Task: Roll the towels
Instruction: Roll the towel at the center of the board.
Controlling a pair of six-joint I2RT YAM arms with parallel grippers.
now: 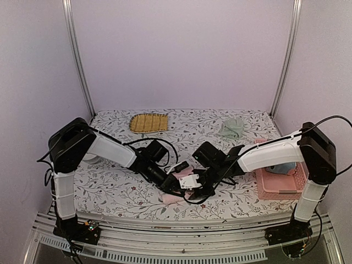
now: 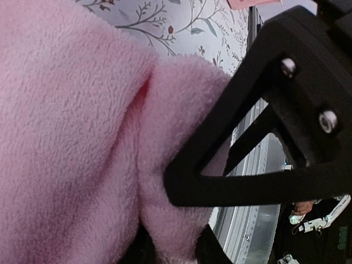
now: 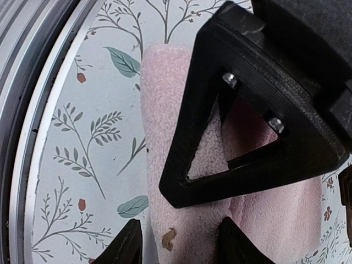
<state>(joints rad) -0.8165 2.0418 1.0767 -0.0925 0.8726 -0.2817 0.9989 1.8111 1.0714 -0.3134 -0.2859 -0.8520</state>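
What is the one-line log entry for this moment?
step: rolling pink towel | left end effector: shut on pink towel | right end effector: straddling it, grip unclear | green towel: crumpled, far side

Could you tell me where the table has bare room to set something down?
Free: the strip between the woven mat and green towel, and the left front corner. Crowded: centre front, left gripper and right gripper at the pink towel; basket at right edge.
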